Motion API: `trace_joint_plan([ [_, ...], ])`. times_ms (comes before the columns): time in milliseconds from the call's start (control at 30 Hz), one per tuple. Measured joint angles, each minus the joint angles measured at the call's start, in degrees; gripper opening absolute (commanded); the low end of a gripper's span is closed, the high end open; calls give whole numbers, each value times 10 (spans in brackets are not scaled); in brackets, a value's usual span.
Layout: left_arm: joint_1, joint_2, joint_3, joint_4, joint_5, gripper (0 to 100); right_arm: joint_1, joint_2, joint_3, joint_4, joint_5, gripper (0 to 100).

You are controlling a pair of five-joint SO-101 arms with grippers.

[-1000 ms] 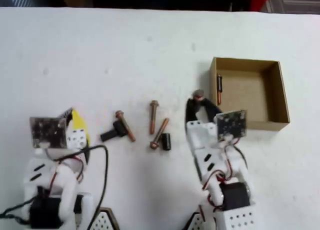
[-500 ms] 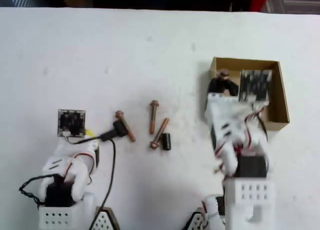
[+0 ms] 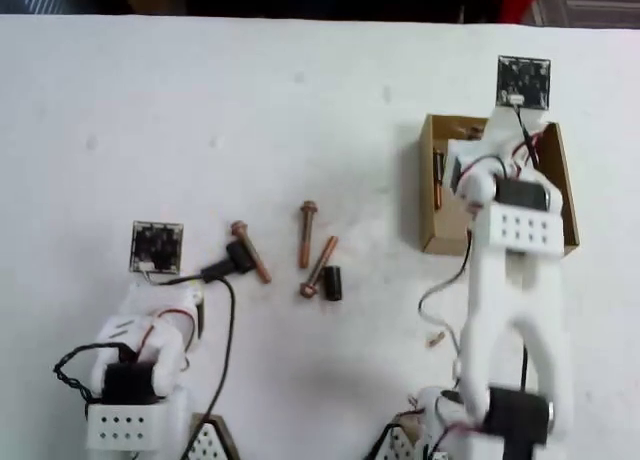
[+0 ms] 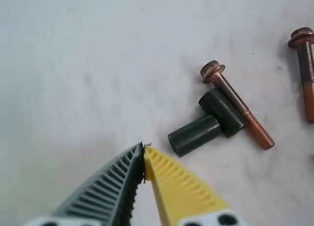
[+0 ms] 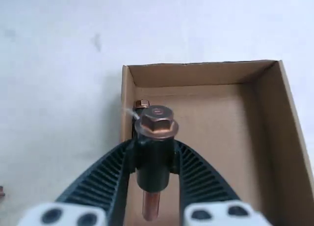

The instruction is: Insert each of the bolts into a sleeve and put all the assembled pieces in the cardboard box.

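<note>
**A:** What's the layout, biggest first?

**B:** The white table (image 3: 300, 100) carries everything. The cardboard box (image 3: 445, 245) sits toward 3 o'clock from the table's middle, with the right arm (image 3: 510, 280) stretched over it. The right gripper (image 5: 153, 147) hangs above the box's inside, clamped on the held sleeve (image 5: 153, 172). That sleeve's bolt head (image 5: 157, 124) points up. The left gripper (image 4: 143, 150) sits toward 8 o'clock, tips pressed together on nothing.

**A:** And the smaller hardware?

**B:** One finished piece (image 3: 438, 180) lies along the box's 9 o'clock wall. Near the table's middle are a straight bolt (image 3: 307, 235), a slanted bolt (image 3: 320, 267) and a lone sleeve (image 3: 331, 283). At 9 o'clock from those, the nearest bolt (image 4: 235, 105) touches one of two dark sleeves (image 4: 193, 135).

**A:** How will the held piece handle?

**B:** I'd judge it rigid and dense for its size. The smooth sleeve may slip or roll. Gripping mid-sleeve with the head up looks right, since the head stops the bolt dropping through.

**A:** Anything unclear?

**B:** The arm covers much of the box floor from above. The shank's tip is just inside the right wrist view. I cannot tell whether the nearest bolt passes through a sleeve or lies beside it.
</note>
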Motion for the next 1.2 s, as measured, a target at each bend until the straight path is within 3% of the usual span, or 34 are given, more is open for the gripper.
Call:
trace_joint_plan([
  [500,0,0,5,-7,0,24,6,295,-192,0,4,17],
  [767,0,0,5,-7,0,24,6,353,-211,0,95,18],
  [1200,0,0,6,-7,0,24,6,381,-217,-1,102,19],
])
